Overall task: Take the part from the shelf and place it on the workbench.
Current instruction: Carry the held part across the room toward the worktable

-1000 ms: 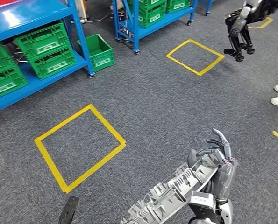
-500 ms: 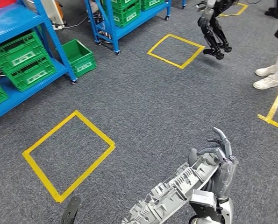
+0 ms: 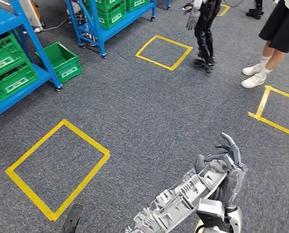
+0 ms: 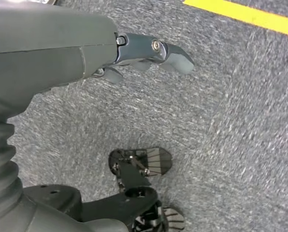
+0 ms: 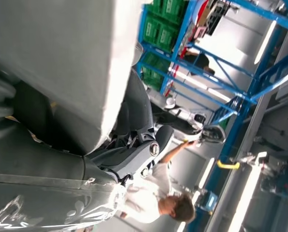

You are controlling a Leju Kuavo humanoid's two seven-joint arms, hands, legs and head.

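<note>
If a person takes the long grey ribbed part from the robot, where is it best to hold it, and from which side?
Probably the free end of the grey ribbed part, approached from the robot's left. The right robot hand already grips the other end, while the long body runs out to the left with open carpet below it.

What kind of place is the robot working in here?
Probably a warehouse or factory test floor: blue steel shelving holding green plastic crates, yellow taped squares on grey carpet, and another humanoid robot standing nearby.
</note>
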